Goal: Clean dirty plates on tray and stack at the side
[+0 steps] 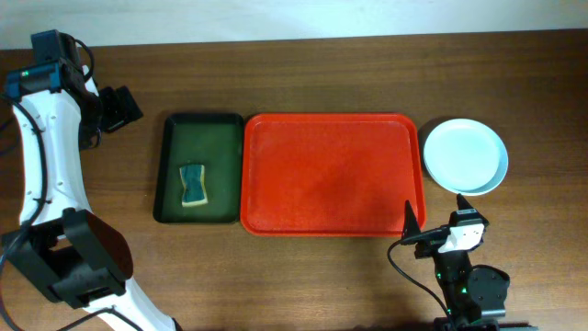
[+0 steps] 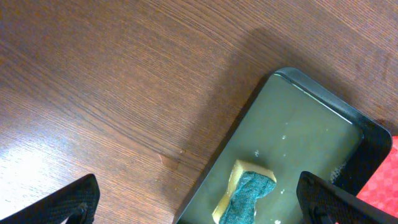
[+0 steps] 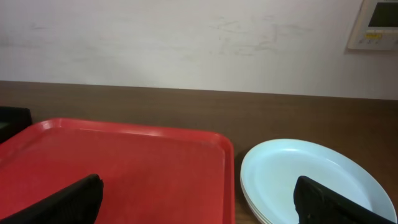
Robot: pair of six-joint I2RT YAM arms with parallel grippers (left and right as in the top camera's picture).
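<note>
We see round plates [image 1: 464,156], pale blue on top, stacked on the wooden worktop [image 1: 303,276] just right of the large red rectangular plastic tray [image 1: 333,175]. Our left end effector [image 2: 198,183] and right end effector [image 3: 196,186] both hang released.

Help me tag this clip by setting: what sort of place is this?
Likely a robot lab bench staged for dishwashing, not a real kitchen: a bare wooden table against a plain white wall, a red tray, a sponge in a green tray, and stacked plates.
</note>
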